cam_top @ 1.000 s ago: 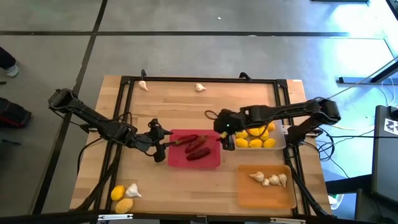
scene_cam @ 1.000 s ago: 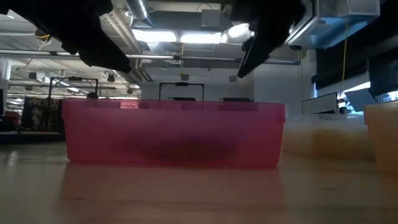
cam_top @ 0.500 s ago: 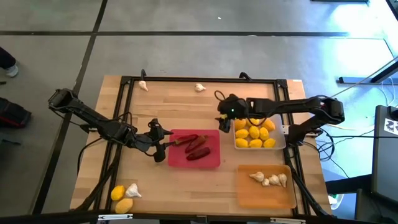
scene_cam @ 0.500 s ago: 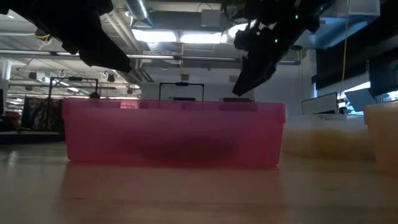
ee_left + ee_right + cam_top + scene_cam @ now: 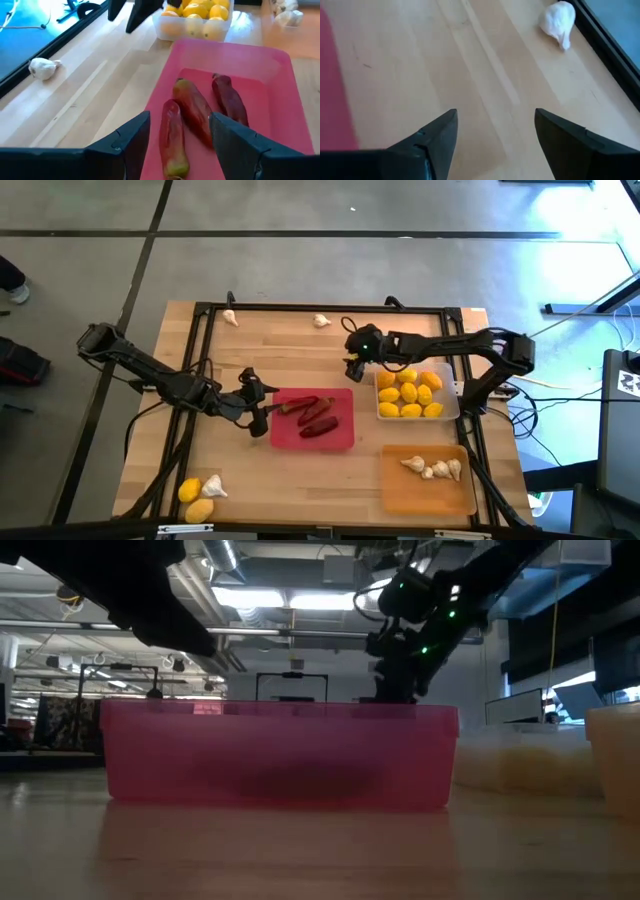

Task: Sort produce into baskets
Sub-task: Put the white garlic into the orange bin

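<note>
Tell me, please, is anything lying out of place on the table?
Yes. Two garlic bulbs lie loose at the far edge, and two lemons with another garlic sit at the near left corner, outside every tray.

Right pincer (image 5: 352, 367) now off the clear tray (image 5: 452, 412) of lemons, shifted toward the bench's far edge, over bare wood past the red tray (image 5: 345, 442), nearer the garlic bulb (image 5: 321, 321), fingers apart and empty
</note>
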Action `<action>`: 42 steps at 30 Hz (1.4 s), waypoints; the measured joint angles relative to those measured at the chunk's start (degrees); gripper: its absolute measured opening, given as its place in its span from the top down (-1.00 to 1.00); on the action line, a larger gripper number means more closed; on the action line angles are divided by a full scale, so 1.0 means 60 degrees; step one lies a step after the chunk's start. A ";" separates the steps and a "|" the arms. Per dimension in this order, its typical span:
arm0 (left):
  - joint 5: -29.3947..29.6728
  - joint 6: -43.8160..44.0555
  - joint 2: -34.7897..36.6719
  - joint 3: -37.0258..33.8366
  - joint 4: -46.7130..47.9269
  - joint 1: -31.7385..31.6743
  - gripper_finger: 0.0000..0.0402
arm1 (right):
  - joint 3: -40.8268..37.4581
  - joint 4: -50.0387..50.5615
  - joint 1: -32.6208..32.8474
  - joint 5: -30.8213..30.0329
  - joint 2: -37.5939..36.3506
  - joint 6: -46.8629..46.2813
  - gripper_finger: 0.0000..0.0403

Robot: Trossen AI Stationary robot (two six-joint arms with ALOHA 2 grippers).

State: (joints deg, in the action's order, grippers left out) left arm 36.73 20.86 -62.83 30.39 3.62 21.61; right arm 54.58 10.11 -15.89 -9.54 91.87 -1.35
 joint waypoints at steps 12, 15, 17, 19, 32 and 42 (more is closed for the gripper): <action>0.0001 0.0010 0.0000 0.0000 -0.0003 -0.0498 0.00 | 0.0005 -0.2404 -0.0490 -0.0481 0.1515 0.1143 -0.29; 0.0004 0.0003 0.0000 -0.0002 -0.0001 -0.0603 0.00 | 0.0009 -0.2787 -0.0661 -0.0417 0.1832 0.1306 -0.29; 0.0002 -0.0003 0.0000 -0.0004 -0.0012 -0.0675 0.00 | 0.0073 -0.2806 -0.0777 -0.0396 0.2024 0.1307 -0.29; 0.0004 -0.0047 0.0000 -0.0004 -0.0014 -0.0764 0.00 | 0.0206 -0.2822 -0.0900 -0.0190 0.2204 0.1283 -0.29; 0.0000 -0.0430 0.0000 -0.0004 -0.0059 -0.1406 0.00 | 0.1843 -0.1337 -0.1104 0.0263 0.2816 0.1332 -0.29; -0.0004 -0.1463 0.0000 -0.0004 -0.0580 -0.2160 0.00 | 0.3288 -0.0444 -0.2001 0.1322 0.2816 0.1533 -0.29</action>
State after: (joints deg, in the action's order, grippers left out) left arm 36.71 12.08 -62.83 30.37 0.14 8.65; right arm 74.31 7.45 -27.89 -1.61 108.77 7.84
